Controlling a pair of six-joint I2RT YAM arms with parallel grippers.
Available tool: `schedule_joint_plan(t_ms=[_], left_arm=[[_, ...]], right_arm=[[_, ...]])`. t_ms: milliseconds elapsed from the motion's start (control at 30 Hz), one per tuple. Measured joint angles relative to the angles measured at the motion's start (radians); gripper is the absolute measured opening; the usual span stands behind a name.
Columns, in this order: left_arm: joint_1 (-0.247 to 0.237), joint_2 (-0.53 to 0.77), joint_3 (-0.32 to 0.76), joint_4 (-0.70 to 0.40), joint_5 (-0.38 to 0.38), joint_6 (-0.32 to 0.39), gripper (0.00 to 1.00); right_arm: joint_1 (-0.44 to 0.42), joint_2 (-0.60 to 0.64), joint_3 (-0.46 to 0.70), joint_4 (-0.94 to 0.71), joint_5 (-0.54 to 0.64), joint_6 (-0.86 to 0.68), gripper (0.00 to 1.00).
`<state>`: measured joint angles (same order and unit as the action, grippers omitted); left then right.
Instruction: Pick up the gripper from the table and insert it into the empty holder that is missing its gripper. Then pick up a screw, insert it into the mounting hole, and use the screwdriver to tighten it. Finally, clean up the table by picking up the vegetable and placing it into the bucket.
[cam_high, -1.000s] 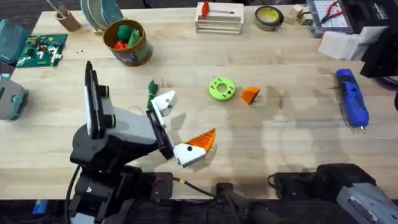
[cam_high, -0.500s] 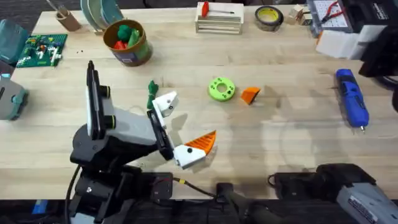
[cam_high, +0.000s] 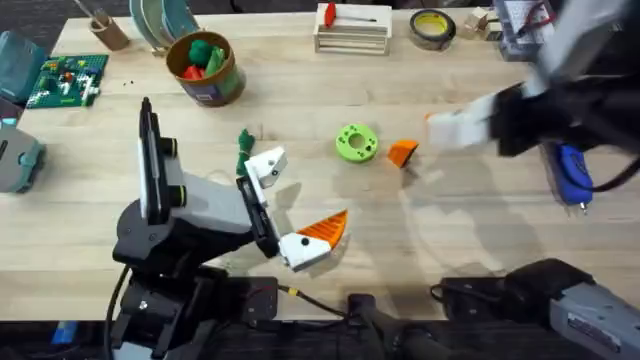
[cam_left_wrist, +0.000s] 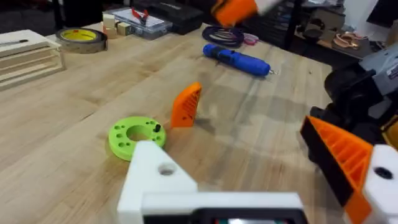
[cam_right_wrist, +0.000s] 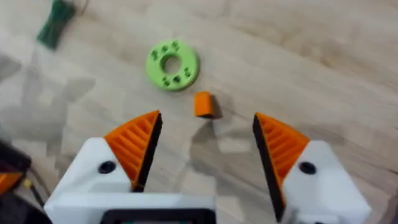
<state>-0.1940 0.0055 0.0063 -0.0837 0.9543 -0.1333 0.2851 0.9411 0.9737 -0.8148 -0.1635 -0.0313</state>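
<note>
My right end effector (cam_right_wrist: 204, 152) hangs over the tabletop (cam_high: 420, 230) with its orange pads wide apart, and in the overhead view it is a blur at the upper right. The small orange wedge piece (cam_right_wrist: 204, 104) lies just beside the green disc (cam_right_wrist: 173, 64). My left end effector (cam_high: 285, 205) is spread wide too, one finger bare white; the bucket (cam_high: 205, 68) label at upper left is too small to read.

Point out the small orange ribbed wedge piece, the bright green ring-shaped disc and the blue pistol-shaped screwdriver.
Small orange ribbed wedge piece (cam_high: 402, 153): overhead view, middle of its body.
Bright green ring-shaped disc (cam_high: 356, 142): overhead view, on the ring's flat face.
Blue pistol-shaped screwdriver (cam_left_wrist: 239, 59): left wrist view, mid-barrel.
</note>
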Motion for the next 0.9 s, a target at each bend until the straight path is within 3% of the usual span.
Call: schedule_joint_plan(t_ms=[100, 167, 900], left_arm=[[0.0, 0.0, 0.0, 0.0, 0.0, 0.0, 0.993], [0.0, 0.0, 0.0, 0.0, 0.0, 0.0, 0.993], [0.0, 0.0, 0.0, 0.0, 0.0, 0.003, 0.993]], right_arm=[[0.066, 0.053, 0.0, -0.008, -0.003, -0.037, 0.9], [0.087, 0.091, 0.0, -0.002, -0.004, -0.054, 0.984], [0.09, 0.474, 0.0, 0.077, 0.01, -0.142, 0.992]])
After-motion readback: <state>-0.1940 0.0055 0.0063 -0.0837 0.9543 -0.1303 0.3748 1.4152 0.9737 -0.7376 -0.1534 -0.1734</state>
